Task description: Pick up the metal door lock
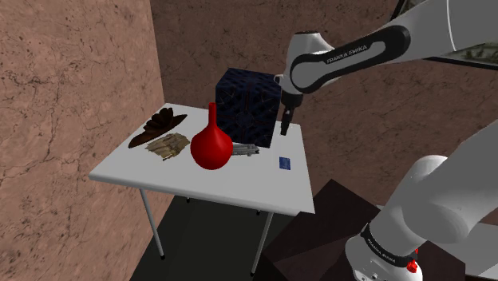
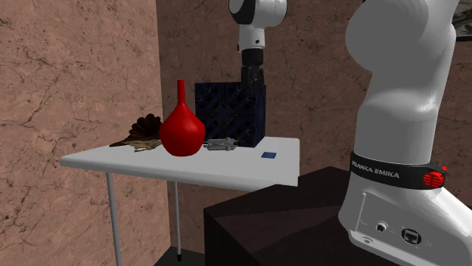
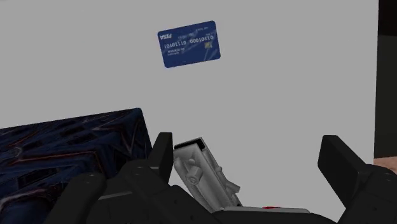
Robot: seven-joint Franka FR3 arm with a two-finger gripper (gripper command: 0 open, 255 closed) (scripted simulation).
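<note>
The metal door lock [image 1: 246,150] is a small grey piece lying on the white table [image 1: 199,187], between a red vase [image 1: 211,144] and a dark blue patterned box [image 1: 249,104]. In the second exterior view the lock [image 2: 223,144] lies just right of the vase [image 2: 181,128]. My black gripper [image 1: 285,124] hangs above the table beside the box's right face, a little above and right of the lock. From the wrist, the lock [image 3: 203,172] lies below the open gripper [image 3: 251,159], close to one finger [image 3: 162,153], and nothing is held.
A blue bank card [image 1: 285,164] lies flat on the table near the stand-side edge. Two brown, leafy-looking objects [image 1: 160,124] [image 1: 167,146] sit at the table's far left. Brown stone walls [image 1: 72,80] close in behind and to the left. The dark stand [image 1: 319,231] adjoins the table.
</note>
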